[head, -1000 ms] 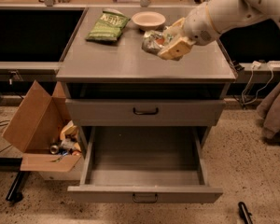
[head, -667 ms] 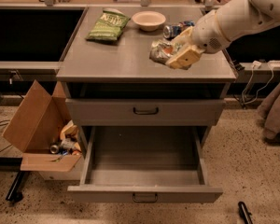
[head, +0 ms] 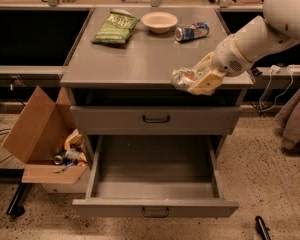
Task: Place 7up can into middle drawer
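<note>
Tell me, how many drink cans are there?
2: the 7up can in the gripper at the front edge of the cabinet top, a blue can beside the bowl. The cardboard box may hide more.

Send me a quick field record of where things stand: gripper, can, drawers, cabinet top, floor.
gripper: two-finger gripper at the cabinet top's front right edge, shut on the can
held: dented white-silver 7up can with green markings
target: wide grey metal middle drawer, pulled open, lower in view than the gripper
upper drawer: grey drawer front with dark bar handle, closed
cabinet top: green chip bag, pale bowl, blue, white and red can on its side
floor, left: open cardboard box with scraps inside
</note>
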`<state>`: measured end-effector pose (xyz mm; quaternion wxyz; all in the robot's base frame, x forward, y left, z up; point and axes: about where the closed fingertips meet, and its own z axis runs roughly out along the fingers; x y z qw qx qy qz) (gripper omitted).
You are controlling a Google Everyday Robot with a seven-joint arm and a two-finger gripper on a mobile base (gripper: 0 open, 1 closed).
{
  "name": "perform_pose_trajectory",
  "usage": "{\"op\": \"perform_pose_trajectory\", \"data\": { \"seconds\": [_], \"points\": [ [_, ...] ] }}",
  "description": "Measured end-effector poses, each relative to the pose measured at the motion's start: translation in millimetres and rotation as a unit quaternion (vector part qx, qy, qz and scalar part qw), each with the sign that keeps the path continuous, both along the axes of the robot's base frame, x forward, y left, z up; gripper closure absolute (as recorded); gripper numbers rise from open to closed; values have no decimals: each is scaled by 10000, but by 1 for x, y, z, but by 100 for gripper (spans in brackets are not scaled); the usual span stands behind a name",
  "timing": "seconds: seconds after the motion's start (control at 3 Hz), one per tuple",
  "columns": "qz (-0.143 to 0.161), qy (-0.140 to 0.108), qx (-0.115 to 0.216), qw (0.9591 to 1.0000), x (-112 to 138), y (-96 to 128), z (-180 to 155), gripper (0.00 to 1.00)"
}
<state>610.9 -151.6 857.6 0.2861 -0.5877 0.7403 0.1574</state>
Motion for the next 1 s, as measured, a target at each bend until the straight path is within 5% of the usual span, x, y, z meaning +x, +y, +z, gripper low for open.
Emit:
{"op": "perform_pose_trajectory", "data": {
  "seconds": [0.33,1.0],
  "points": [
    [0,0,0,10000,0,0,0,100],
    [-626,237,21,9978,-13,-47,-20,100]
  ]
}}
